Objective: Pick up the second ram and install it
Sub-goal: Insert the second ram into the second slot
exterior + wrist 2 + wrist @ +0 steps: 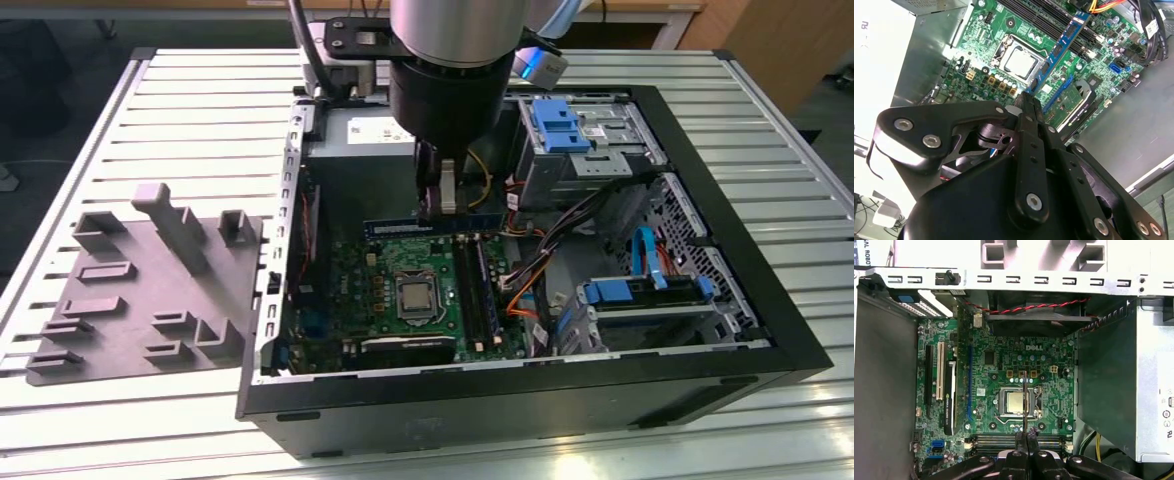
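Nearest us in the exterior view, the black metal rim of the open computer case [534, 385] frames a green motherboard [380, 270] with a square, metal-capped processor [416, 297]. Over the board's far edge, the tool [441, 212] is clenched on the second ram [394, 228], a thin flat stick held level above the board. It lies crosswise to the long black slots [470, 285]. Beyond stands the boxy grey power supply [354, 140]. The case rests on a ribbed metal table [174, 100], and a grey moulded holder plate [147, 290] lies at the exterior view's left.
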### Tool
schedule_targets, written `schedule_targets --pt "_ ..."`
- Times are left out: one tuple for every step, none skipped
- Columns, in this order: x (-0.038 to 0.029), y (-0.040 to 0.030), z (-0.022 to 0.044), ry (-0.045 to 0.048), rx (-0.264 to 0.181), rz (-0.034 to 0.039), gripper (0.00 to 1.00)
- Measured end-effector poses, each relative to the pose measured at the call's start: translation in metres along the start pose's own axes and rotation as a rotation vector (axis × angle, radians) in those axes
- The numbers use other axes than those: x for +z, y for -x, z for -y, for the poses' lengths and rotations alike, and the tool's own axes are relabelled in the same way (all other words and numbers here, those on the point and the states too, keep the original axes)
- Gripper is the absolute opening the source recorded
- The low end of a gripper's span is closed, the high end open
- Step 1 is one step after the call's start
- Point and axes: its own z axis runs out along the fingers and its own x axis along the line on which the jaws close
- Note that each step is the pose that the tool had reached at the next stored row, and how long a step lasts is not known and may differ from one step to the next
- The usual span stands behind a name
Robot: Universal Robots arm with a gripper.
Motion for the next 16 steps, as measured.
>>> schedule_targets --pt "0.0 0.0 0.0 -0.0002 0.004 0.0001 0.11" --pt "0.0 0.0 0.0 -0.0003 0.01 0.0003 0.11" --pt "0.0 0.0 0.0 -0.0004 0.015 0.0005 0.11" --pt "0.0 0.0 0.0 -0.0004 0.02 0.0007 0.11" --pt "0.0 0.0 0.0 -0.0006 0.026 0.0008 0.11" --pt "0.0 0.0 0.0 -0.0007 0.032 0.0011 0.11" --pt "0.0 0.0 0.0 -0.0009 0.037 0.0013 0.11" --pt "0.0 0.0 0.0 -0.001 0.042 0.0014 0.11" --pt "0.0 0.0 0.0 -0.0011 0.048 0.0016 0.11" --pt "0.0 0.0 0.0 -0.0012 0.052 0.0018 0.11" --pt "0.0 0.0 0.0 -0.0013 0.056 0.0019 0.11" --pt "0.0 0.0 0.0 -0.0014 0.06 0.0021 0.11" --pt "0.0 0.0 0.0 -0.0016 0.068 0.0024 0.11" --pt "0.0 0.0 0.0 -0.0016 0.072 0.0025 0.11" --pt "0.0 0.0 0.0 -0.0017 0.076 0.0027 0.11" --pt "0.0 0.0 0.0 -0.0018 0.079 0.0027 0.11"
